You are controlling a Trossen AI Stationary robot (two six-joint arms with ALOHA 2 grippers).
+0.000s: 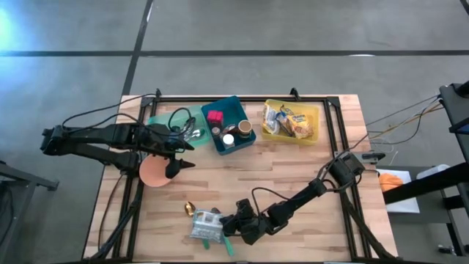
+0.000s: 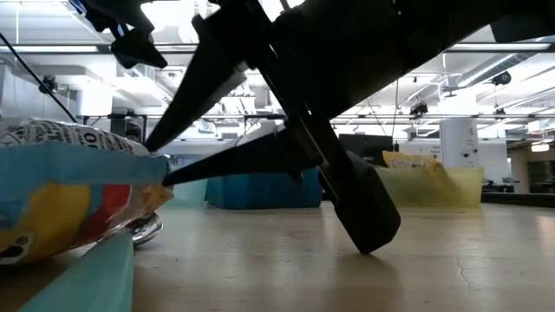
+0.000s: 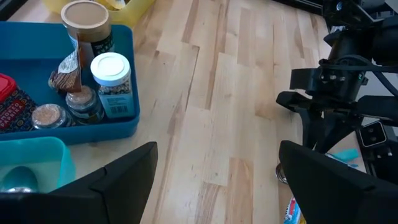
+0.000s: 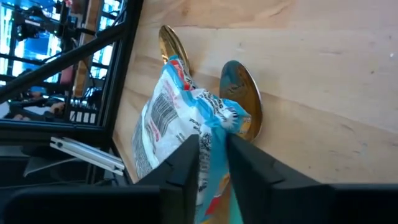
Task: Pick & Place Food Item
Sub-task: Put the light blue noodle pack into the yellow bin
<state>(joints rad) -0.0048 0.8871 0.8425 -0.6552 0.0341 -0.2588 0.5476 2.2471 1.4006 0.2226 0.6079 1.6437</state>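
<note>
Right at the near edge of the bench [image 1: 293, 187], the right gripper [image 4: 212, 163] is pinched onto the end of a crinkly snack packet [image 4: 180, 118]. From its wrist view the two dark fingers [image 4: 180, 171] are drawn tight together with the packet's blue seam squeezed between them, so I'd call that a clenched grasp on the packet itself. The packet is not yet off the wood: the low view shows it lying flat, with a teal utensil [image 2: 82, 277] just in front of it. Two shiny gold spoons [image 4: 239, 99] lie under or right against the packet's far side; I can't tell whether either is caught in the pinch.

So I'd judge the pick step is just being finished, and the place step hasn't begun. The next move calls for a straight lift, slow enough to see that the thin seam holds and that the spoons stay behind.

Further back, over the left side, the left gripper [image 1: 179, 155] waits above a pink plate [image 1: 152, 172] with its fingers spread wide and nothing in them.

Along the far edge sit a green bin [image 1: 160, 121], a blue bin [image 1: 229, 108] of jars and spice bottles, and a yellow bin [image 1: 314, 117] already holding packets. The yellow one looks to me the likely home for this packet, which would mean a long carry across the bench.
</note>
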